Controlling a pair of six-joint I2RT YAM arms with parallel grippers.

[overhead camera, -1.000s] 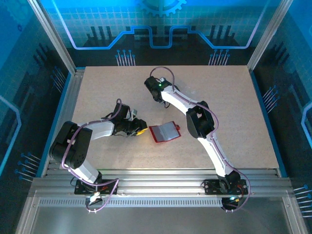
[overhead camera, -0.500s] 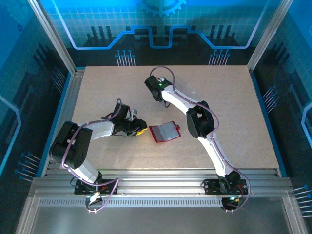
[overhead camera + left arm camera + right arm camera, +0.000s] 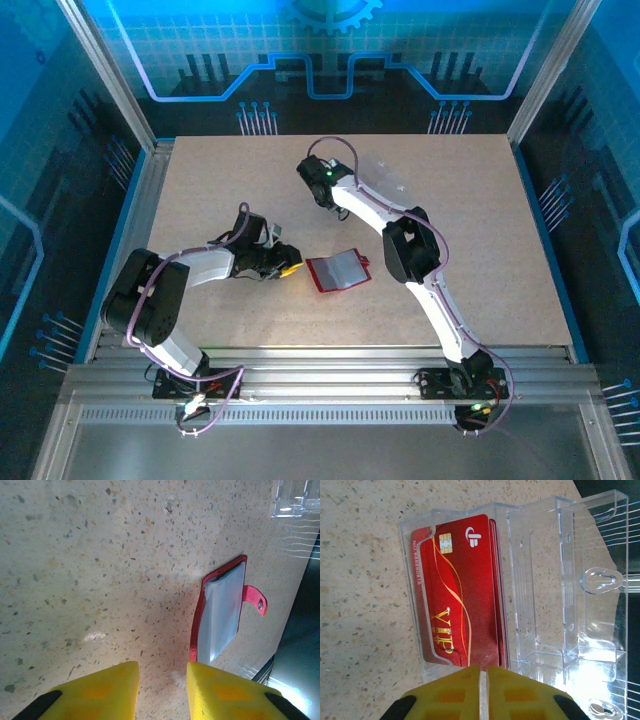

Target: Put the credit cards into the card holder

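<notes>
Cards (image 3: 457, 590), red, just beyond closed right end effector (image 3: 483, 672).

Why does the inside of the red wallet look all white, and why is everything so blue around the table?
Left wrist view: the card holder has glossy pockets bouncing light back as whitish glare. Top external view: blue-lit walls surround the table. Right wrist view: bright streaks glint on the clear case.
</notes>
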